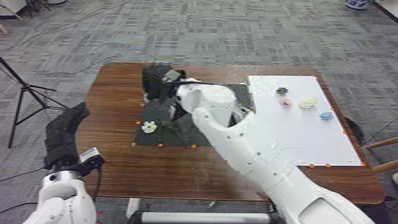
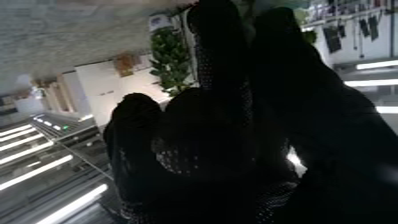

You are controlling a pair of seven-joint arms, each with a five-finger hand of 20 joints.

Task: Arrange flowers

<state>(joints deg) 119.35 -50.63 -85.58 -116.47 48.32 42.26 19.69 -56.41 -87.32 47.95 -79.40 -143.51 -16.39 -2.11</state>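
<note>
Likely placing step: right hand (image 1: pixel 156 82) hovering over dark mat's (image 1: pixel 171 139) far-left corner, grip unclear.
White flower (image 1: pixel 149 126) lying by left edge; next move probably needing gentle positioning; left hand (image 1: pixel 62 132) moving in the air.

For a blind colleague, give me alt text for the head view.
The robot's black-gloved right hand is at the far left of a dark mat on a brown wooden table; a white flower lies nearer. On a rectangular white board at right are small pink, cream, blue and dark green flowers. The black-gloved left hand is at left.

A brown wooden table (image 1: pixel 115 95) carries a dark mat (image 1: pixel 181 139) beside a white sheet (image 1: pixel 311 141), with small orange marks (image 1: pixel 194 146).
</note>
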